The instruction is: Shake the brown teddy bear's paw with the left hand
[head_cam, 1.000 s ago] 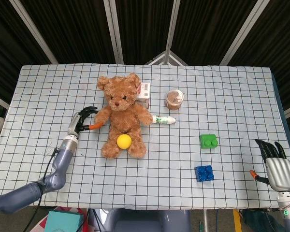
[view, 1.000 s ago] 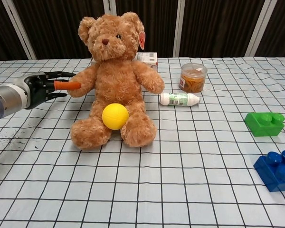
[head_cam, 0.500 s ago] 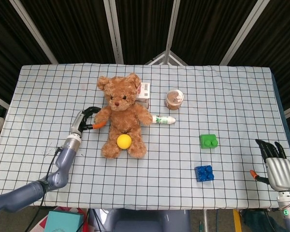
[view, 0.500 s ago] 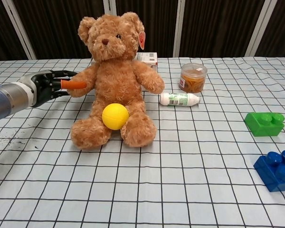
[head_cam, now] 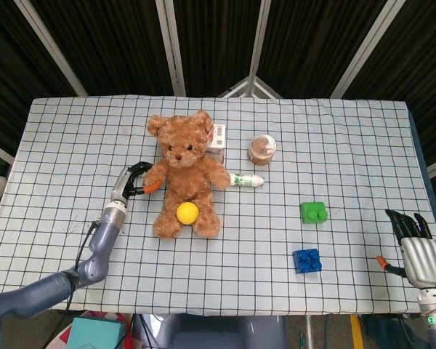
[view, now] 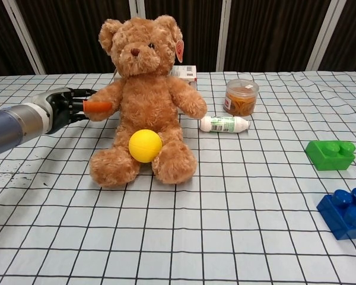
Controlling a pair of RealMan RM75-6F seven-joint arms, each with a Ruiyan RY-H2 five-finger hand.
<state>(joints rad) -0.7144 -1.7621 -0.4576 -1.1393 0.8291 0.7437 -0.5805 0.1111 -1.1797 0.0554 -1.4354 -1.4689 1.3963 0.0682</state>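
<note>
Left hand (view: 64,109) now in against the teddy bear's paw (view: 101,100), closer than a second ago, when a small gap showed between fingers and fur. Fingers curled around the paw, orange thumb tip (view: 98,107) lying across its front; a loose wrap rather than a firm squeeze, by the look of it. Bear's torso nudged slightly toward 3 o'clock compared with the earlier pictures, so contact likely made.

Brown teddy bear (head_cam: 184,169) sitting upright left of the table's centre, facing the robot, yellow ball (head_cam: 187,211) in its lap at 6 o'clock from the belly. Small white box (head_cam: 217,137) just behind the bear at 1 o'clock, jar (head_cam: 261,149) at 3 o'clock from the head, white tube (head_cam: 245,180) lying just beside the bear's other paw at 3 o'clock.

Green brick (head_cam: 314,211) and blue brick (head_cam: 306,259) well apart from the bear, toward 4 o'clock.

Right hand (head_cam: 420,251) parked at the near right edge of the table, unmoved, fingers extended and slightly apart, holding nothing.

Judged stage: grasp about formed, shake itself not yet begun. Next: firmer closure, then a gentle up-and-down without toppling the bear.
</note>
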